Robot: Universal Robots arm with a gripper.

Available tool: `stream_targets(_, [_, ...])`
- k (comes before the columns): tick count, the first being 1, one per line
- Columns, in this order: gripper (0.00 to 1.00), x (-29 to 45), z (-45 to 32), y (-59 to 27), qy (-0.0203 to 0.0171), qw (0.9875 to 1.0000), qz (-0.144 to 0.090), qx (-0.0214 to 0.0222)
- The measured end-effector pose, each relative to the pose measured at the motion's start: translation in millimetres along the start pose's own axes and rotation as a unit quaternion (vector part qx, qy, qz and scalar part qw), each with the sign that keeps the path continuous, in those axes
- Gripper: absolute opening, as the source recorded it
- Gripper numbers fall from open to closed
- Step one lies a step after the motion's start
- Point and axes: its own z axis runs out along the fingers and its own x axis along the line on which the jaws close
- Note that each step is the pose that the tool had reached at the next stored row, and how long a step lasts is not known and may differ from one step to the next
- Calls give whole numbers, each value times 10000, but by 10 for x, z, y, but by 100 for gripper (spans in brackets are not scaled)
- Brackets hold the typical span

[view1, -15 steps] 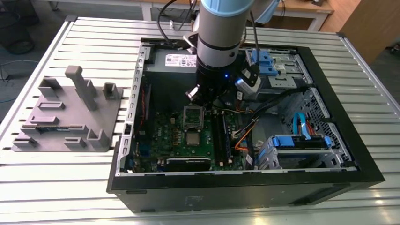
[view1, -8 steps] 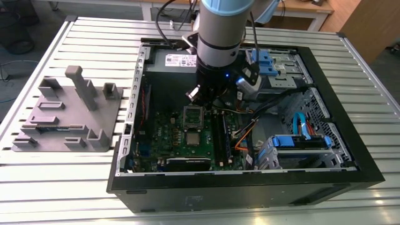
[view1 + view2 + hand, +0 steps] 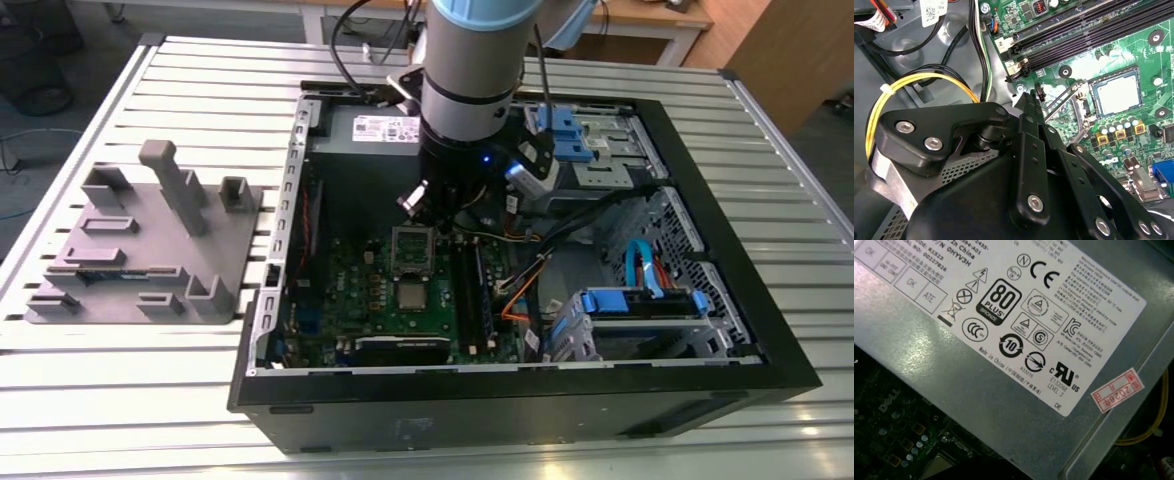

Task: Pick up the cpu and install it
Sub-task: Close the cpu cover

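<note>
A slatted surface [image 3: 120,390] carries an open case [image 3: 747,330]. The hand [image 3: 447,220] hovers above, closed. At its 6 o'clock the cpu [image 3: 411,295] lies socketed, frame [image 3: 414,246] raised. Seating looks done, I judge; latching calls for gentle pressure.

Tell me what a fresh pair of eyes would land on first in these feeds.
The arm reaching down into the open computer case dominates the exterior view, with the grey plastic fixture on the table at that view's left. In the second wrist view the black gripper looms over the green motherboard, with the silvery cpu seated on it. The first wrist view looks at the white label on the grey power supply.
</note>
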Motion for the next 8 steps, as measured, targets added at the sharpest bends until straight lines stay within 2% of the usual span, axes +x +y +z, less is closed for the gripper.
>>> stream_targets(3, [11,0,0,0,2,10000,-42,-2])
stream_targets(6, [11,0,-1,0,11,9997,-234,-11])
stream_targets(8, [11,0,0,0,11,9997,-239,-12])
